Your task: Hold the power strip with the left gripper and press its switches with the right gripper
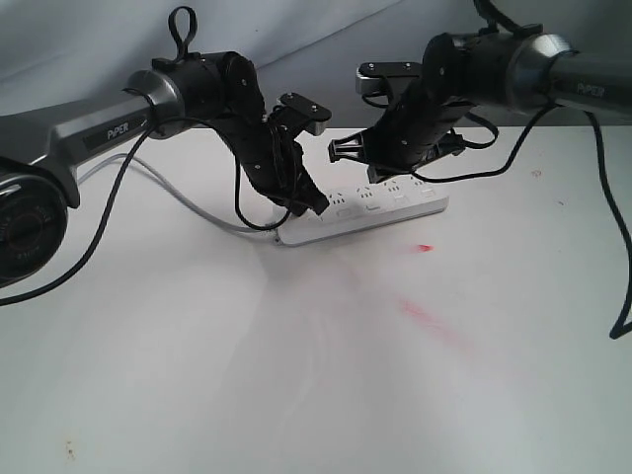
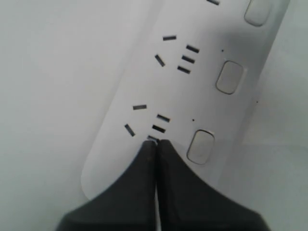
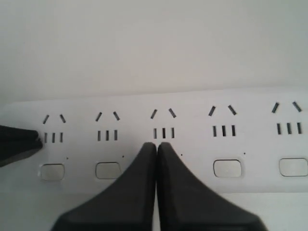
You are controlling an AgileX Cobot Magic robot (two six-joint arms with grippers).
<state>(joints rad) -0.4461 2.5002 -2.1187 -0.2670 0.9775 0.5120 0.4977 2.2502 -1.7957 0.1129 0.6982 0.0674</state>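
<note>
White table [image 1: 296, 375]; left gripper [image 2: 156, 142] and right gripper [image 3: 157, 145], both closed, angle onto power strip [image 1: 407, 207].

You can read one word in the exterior view: "PiPER", in white letters on the grey sleeve of the left arm [image 1: 114, 133], at the left of the scene and well back from the left gripper [image 2: 155, 141]. On the right arm [image 1: 553, 74], at the right edge and likewise well back from the right gripper [image 3: 157, 144], you have a small white mark that looks like the same word turned upside down. It is too small to read for sure.
</note>
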